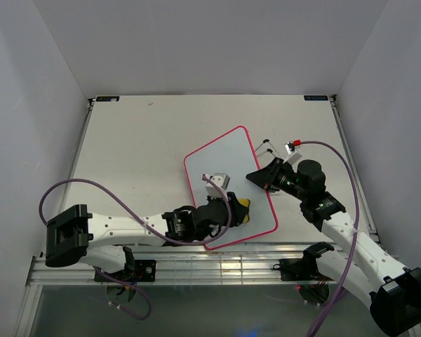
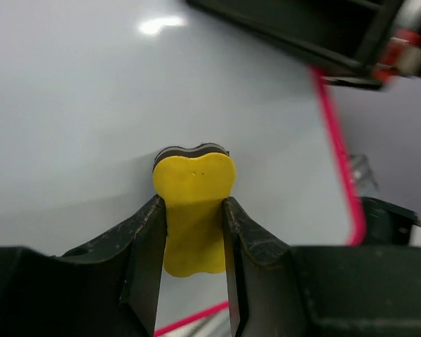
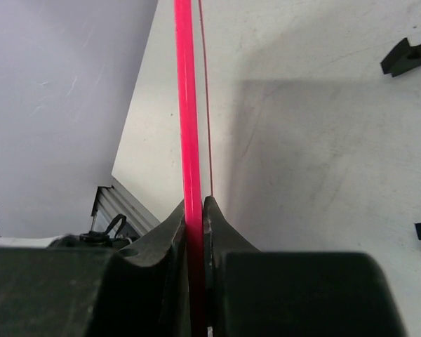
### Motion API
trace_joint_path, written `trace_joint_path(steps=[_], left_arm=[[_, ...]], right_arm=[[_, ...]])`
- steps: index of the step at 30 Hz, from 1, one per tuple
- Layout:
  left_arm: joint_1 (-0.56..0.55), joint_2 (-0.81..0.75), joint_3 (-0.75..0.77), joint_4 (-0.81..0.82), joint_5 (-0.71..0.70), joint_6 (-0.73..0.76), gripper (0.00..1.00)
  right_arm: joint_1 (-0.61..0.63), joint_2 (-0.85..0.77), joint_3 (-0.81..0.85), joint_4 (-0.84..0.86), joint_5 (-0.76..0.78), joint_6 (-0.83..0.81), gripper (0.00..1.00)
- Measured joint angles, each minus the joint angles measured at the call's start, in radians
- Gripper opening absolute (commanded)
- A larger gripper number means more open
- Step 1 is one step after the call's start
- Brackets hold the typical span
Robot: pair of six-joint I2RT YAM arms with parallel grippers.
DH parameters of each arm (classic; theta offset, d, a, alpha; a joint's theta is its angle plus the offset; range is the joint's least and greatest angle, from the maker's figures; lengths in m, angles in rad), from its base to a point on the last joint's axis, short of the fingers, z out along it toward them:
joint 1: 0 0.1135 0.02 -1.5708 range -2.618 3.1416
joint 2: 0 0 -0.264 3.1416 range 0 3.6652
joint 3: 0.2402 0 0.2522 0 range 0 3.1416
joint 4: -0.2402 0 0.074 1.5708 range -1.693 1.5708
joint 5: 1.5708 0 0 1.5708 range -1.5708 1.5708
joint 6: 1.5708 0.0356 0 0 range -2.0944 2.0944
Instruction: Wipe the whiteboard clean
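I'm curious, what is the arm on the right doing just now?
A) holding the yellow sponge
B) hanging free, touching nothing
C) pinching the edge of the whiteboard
C: the right gripper is shut on the pink frame of the whiteboard, while the left gripper holds the yellow sponge.

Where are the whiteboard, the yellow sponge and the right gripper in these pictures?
whiteboard (image 1: 221, 160): top external view, bare white surface near its far end.
yellow sponge (image 2: 194, 207): left wrist view, middle of its yellow face.
right gripper (image 3: 195, 207): right wrist view, midway between its fingertips, at the board's edge.
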Motion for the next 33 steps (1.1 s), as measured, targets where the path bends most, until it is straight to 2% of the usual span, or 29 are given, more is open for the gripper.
trace_joint_path(steps=[4,10,15,17,20,23,29,33], left_arm=[[-0.075,0.053,0.106,0.017,0.029,0.014,0.0],[-0.072,0.056,0.082,0.027,0.024,-0.034,0.0],[-0.038,-0.013,-0.082,0.06,0.008,-0.171,0.0],[0.006,-0.059,-0.167,0.064,0.011,-0.224,0.0],[0.135,-0.127,-0.333,0.132,0.05,-0.282,0.0],[0.201,-0.139,-0.425,0.114,0.037,-0.293,0.0],[0.199,-0.137,-0.399,0.064,0.031,-0.246,0.0],[0.141,-0.116,-0.325,-0.003,-0.008,-0.195,0.0]], right_arm=[[0.014,-0.001,-0.002,0.037,-0.029,0.01,0.08],[0.014,-0.001,-0.011,0.046,-0.031,0.007,0.08],[0.012,-0.001,-0.015,0.037,-0.018,-0.001,0.08],[0.011,-0.001,-0.015,0.03,-0.011,0.001,0.08],[0.006,-0.001,-0.015,0.007,0.01,0.016,0.08],[0.006,-0.003,-0.015,-0.011,0.031,0.023,0.08],[0.006,-0.012,-0.015,-0.021,0.04,0.029,0.08],[0.006,-0.019,-0.015,-0.034,0.047,0.03,0.08]])
